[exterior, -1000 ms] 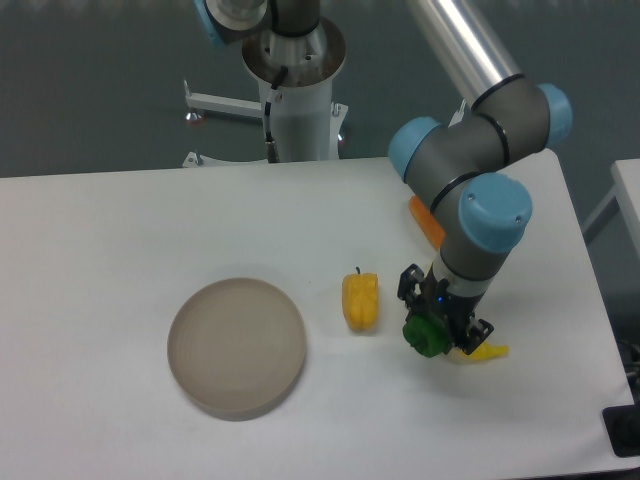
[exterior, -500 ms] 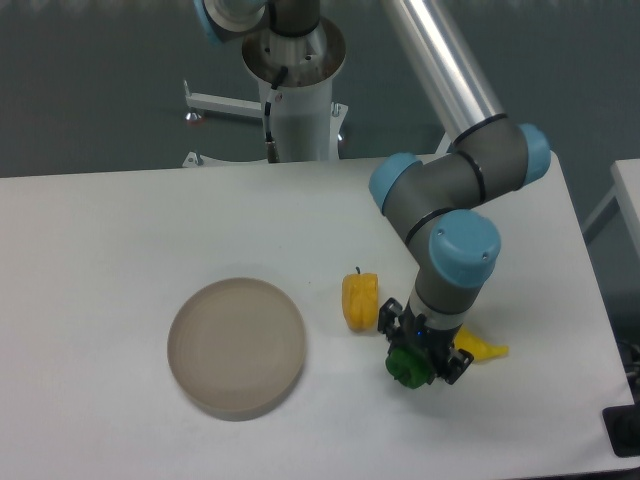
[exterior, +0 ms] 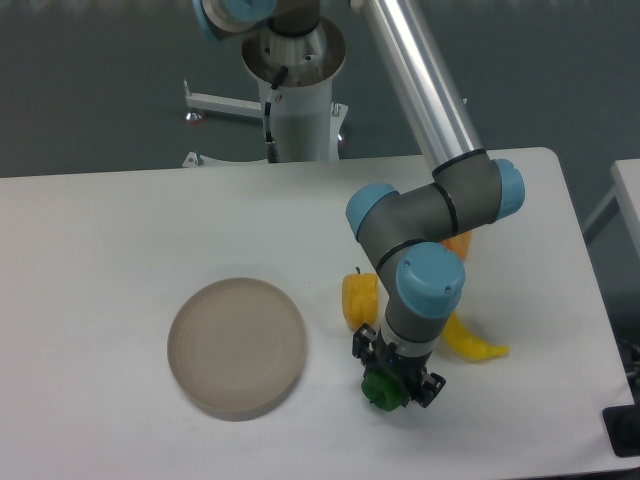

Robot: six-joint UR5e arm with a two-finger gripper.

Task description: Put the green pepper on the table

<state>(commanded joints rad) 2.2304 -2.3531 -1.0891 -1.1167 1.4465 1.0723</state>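
Five things share the white table (exterior: 120, 220), and we take them from left to right: the round beige plate (exterior: 236, 346) in the lower left of centre, the yellow pepper (exterior: 357, 298) near the middle, the green pepper (exterior: 381, 391) just below and right of it in the lower centre, the orange carrot behind the arm, and the banana (exterior: 470, 342) further right, partly hidden behind the arm. We hold the green pepper in the gripper (exterior: 395, 380), whose jaws pinch it from either side; it sits low over the tabletop, though we cannot tell whether it touches the surface yet. To do this step well, we judge that we should lower straight down until the pepper rests on bare table, well apart from the plate and not nudging the yellow pepper, and only then spread the jaws, since a lumpy rounded thing could roll if dropped. Compared with half a second ago, we have carried the pepper leftward and lower in the frame, away from the banana, which now shows more fully.
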